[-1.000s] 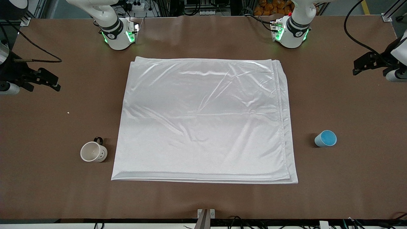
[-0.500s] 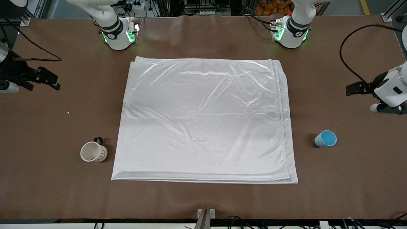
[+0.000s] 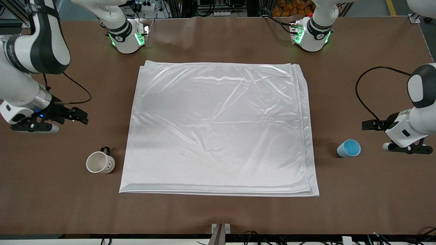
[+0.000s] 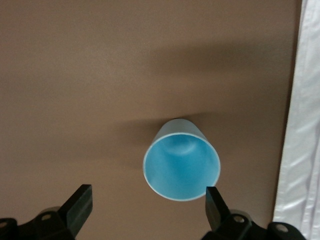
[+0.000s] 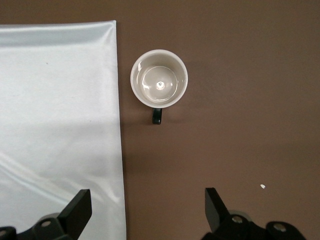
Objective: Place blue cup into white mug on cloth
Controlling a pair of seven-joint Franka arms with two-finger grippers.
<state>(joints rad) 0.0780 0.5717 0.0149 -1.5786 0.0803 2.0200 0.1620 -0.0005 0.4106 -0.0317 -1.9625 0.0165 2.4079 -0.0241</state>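
The blue cup (image 3: 348,148) stands upright on the bare brown table beside the cloth (image 3: 218,126), toward the left arm's end. The white mug (image 3: 100,162) stands upright on the table beside the cloth, toward the right arm's end, its dark handle pointing toward the robots. My left gripper (image 3: 407,149) hangs open and empty over the table beside the cup; the left wrist view shows the cup (image 4: 182,166) just ahead of the open gripper (image 4: 147,202). My right gripper (image 3: 34,128) hangs open and empty over bare table; the right wrist view shows the mug (image 5: 159,78) well ahead of it (image 5: 146,205).
The cloth's edge shows in both wrist views (image 4: 300,150) (image 5: 55,125). A small white speck (image 3: 73,120) lies on the table near the right gripper. The arm bases (image 3: 127,37) (image 3: 311,35) stand at the table's back edge. A metal bracket (image 3: 220,228) sits at the front edge.
Both arms have swung in from the table's ends. The left gripper has come down beside the blue cup. The right gripper has moved toward the mug. Cup, mug and cloth have not moved.
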